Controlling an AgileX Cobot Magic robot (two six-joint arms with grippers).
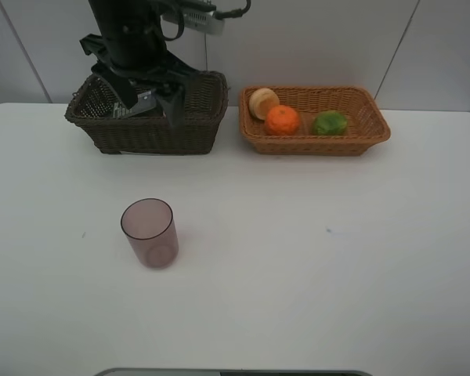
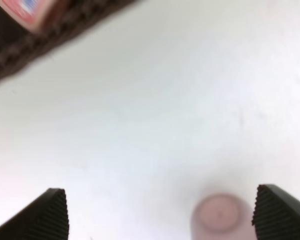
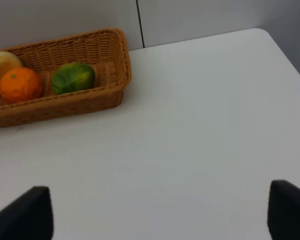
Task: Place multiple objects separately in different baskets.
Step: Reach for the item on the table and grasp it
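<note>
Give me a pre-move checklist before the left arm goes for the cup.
1. Cup upright on the table, nothing around it: ok.
2. Left claw open and empty: ok.
3. Right claw open, empty, away from the cup: ok.
4. Orange, green fruit and pale fruit already in the tan basket: ok.
5. Space for the cup in the dark basket: cannot tell, the arm hides its inside.
</note>
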